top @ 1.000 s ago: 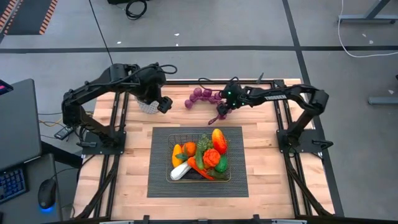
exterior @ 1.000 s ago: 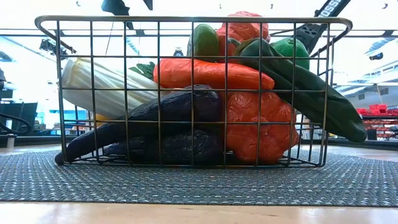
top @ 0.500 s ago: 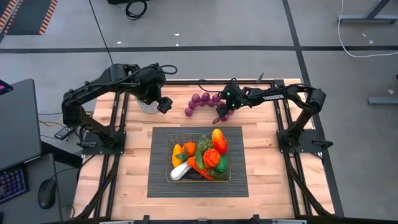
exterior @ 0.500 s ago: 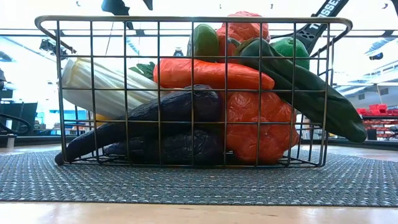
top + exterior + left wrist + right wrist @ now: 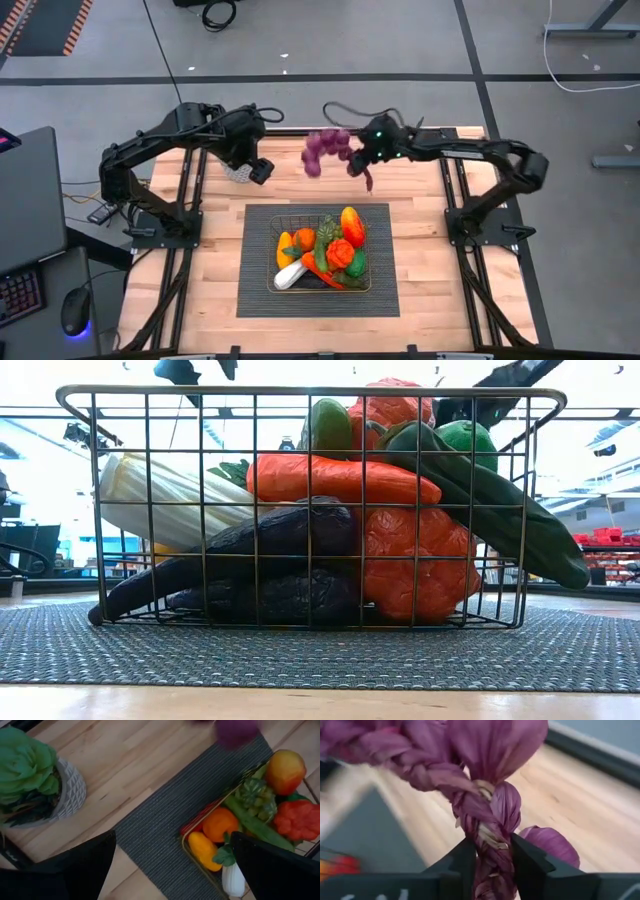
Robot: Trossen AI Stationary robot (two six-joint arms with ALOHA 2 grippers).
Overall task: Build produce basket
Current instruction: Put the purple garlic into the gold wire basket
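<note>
Now the right tool (image 5: 487, 862) pinches the braided stem of a purple string of bulbs (image 5: 325, 148), lifted near the surface's far edge for carrying to the heaped brass-wire basket (image 5: 281, 286) mid-surface; the left tool (image 5: 170, 865) hangs wide open beside.

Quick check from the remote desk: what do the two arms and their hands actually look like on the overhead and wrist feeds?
Both arms are black, jointed, tube-like links with black cables. The left hand has broad, flat, dark fingers. The right hand has squared black fingers and a small green light on its wrist.
</note>
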